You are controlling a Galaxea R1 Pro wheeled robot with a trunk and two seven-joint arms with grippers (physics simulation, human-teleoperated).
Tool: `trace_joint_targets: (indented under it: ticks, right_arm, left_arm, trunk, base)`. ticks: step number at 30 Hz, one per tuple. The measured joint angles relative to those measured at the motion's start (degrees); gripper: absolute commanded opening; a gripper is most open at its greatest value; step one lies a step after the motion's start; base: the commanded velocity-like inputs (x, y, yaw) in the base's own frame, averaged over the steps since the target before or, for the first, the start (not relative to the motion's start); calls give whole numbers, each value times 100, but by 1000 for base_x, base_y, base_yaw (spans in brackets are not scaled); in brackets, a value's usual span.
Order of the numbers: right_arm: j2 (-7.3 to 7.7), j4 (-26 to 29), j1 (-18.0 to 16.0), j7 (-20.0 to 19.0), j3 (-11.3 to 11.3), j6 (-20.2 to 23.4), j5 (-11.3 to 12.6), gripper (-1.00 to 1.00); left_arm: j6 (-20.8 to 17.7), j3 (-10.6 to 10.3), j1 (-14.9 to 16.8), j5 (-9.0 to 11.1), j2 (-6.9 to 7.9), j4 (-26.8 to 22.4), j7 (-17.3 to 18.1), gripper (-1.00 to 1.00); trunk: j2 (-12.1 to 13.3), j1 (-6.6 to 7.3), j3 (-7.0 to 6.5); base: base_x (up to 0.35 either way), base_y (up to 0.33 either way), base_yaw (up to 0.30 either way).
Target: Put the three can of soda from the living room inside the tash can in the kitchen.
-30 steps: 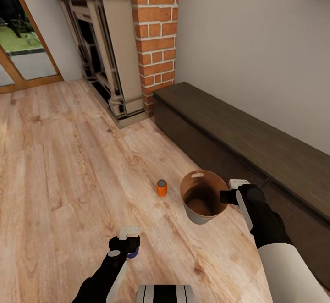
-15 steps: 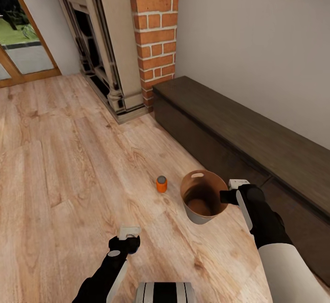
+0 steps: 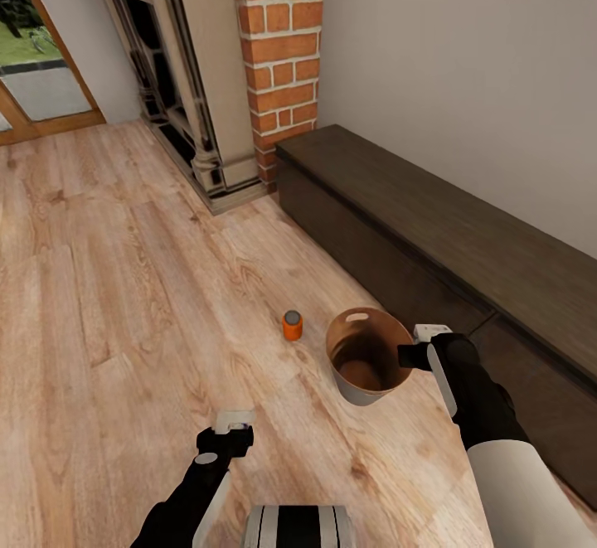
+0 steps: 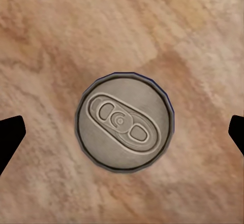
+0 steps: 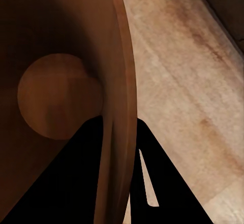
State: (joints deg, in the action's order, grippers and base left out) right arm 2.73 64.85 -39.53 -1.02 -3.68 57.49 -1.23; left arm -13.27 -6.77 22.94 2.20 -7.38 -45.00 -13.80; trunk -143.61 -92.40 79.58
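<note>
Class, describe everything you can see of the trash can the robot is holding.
The trash can is a small round tapered bucket, pale grey-white outside, orange-brown inside, with a small slot near the rim. It stays upright above the plank floor, its rim pinched between the right gripper's fingers. Nothing shows inside it.

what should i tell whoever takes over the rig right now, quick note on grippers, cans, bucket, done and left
Right gripper: shut on the rim of the tash can, one finger inside the wall, one outside, bucket held above the living room floor.
Left gripper: open, pointing straight down over an upright can with a dark blue edge, fingers wide of it on both sides.
An orange can stands on the floor beside the bucket.
Done: no can visible in the bucket.
Left: grasp the can below, collect the others, carry the bucket to the kitchen.
</note>
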Motion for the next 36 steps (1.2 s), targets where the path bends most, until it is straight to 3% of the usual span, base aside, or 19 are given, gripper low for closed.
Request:
trace_joint_targets:
  ticks: [23, 28, 36]
  right_arm:
    - [0, 283, 0, 0, 8, 0, -5, -100]
    - [0, 287, 1, 0, 9, 0, -6, -100]
    - [-2, 290, -1, 0, 9, 0, 3, -100]
  left_arm:
    - [0, 0, -2, 0, 0, 0, 0, 100]
    - [0, 0, 0, 0, 0, 0, 0, 100]
    - [0, 0, 0, 0, 0, 0, 0, 100]
  trunk:
    - [0, 0, 55]
    - [-6, -13, 195]
    - [-7, -13, 219]
  base:
    - [0, 0, 0]
    - [0, 0, 0]
    - [4, 0, 0]
